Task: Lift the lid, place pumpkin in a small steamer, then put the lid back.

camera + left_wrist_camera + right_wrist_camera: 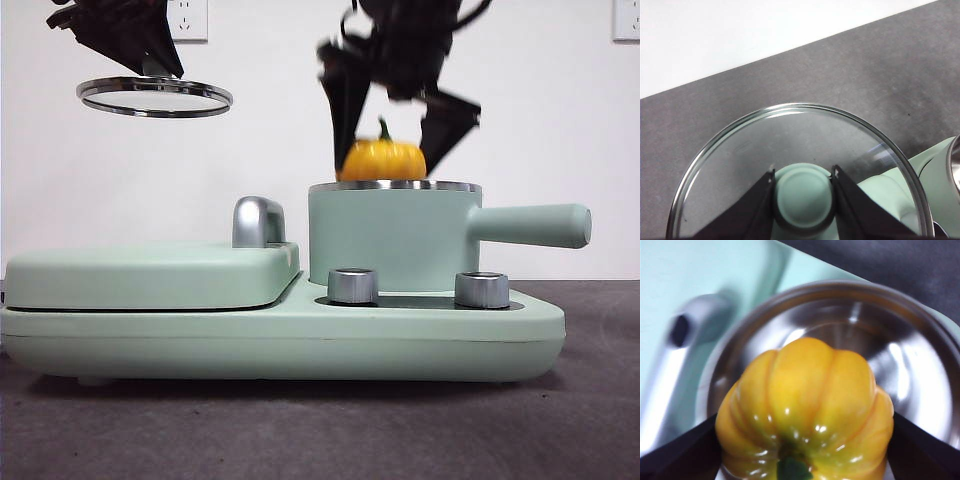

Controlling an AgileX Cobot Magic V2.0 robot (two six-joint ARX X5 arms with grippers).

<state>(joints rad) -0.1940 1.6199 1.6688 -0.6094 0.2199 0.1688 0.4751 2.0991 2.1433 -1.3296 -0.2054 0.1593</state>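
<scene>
Pumpkin: front view, directly over the small steamer, its base at the chrome rim, flanked by the right tool.
Lid: front view, hanging well aside of the small steamer and higher than its rim, under the left tool.
Left wrist view: left tool clamped on the lid's mint knob; the glass disc shows the grey counter through it.
Right wrist view: right tool clamped on the pumpkin, which is glossy, yellow-orange and ribbed, with a green stem; the small steamer's bare metal bowl lies below.
Step advice: lower it centred, though the fit looks roomy, then release.
</scene>
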